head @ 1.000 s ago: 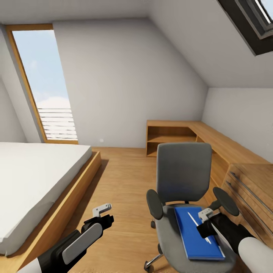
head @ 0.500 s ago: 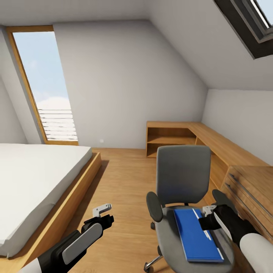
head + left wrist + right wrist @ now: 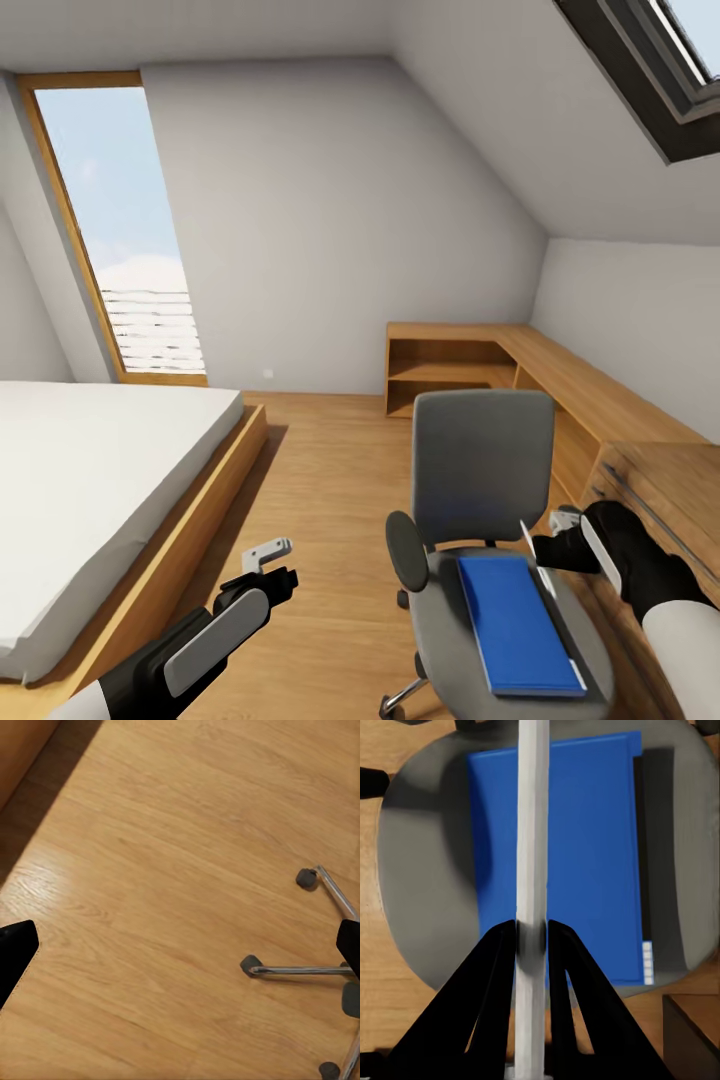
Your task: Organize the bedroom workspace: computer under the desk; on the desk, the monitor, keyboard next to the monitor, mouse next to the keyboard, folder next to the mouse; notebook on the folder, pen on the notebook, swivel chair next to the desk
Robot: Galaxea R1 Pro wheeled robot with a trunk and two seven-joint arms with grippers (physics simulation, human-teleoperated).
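The swivel chair point(image 3: 484, 462) stands in front of me with the blue folder point(image 3: 517, 622) flat on its grey seat. A dark grey strip, the notebook point(image 3: 639, 832), sticks out along one long edge of the folder point(image 3: 577, 847). My right gripper point(image 3: 545, 550) hovers over the seat's right side, shut on the thin white pen point(image 3: 532, 832), which it holds lifted above the folder. My left gripper point(image 3: 270, 552) hangs open over bare floor left of the chair. The desk, monitor, keyboard, mouse and computer are out of view.
A bed point(image 3: 90, 480) with a wooden frame fills the left. A light wooden shelf unit point(image 3: 450, 360) and drawer unit point(image 3: 660, 500) run along the right wall, close to the chair. The chair's chrome base point(image 3: 330, 945) sprawls on the wooden floor.
My right gripper has lifted the pen off the folder and carried it up and to the right. The left arm has stayed put. The view tilted slightly.
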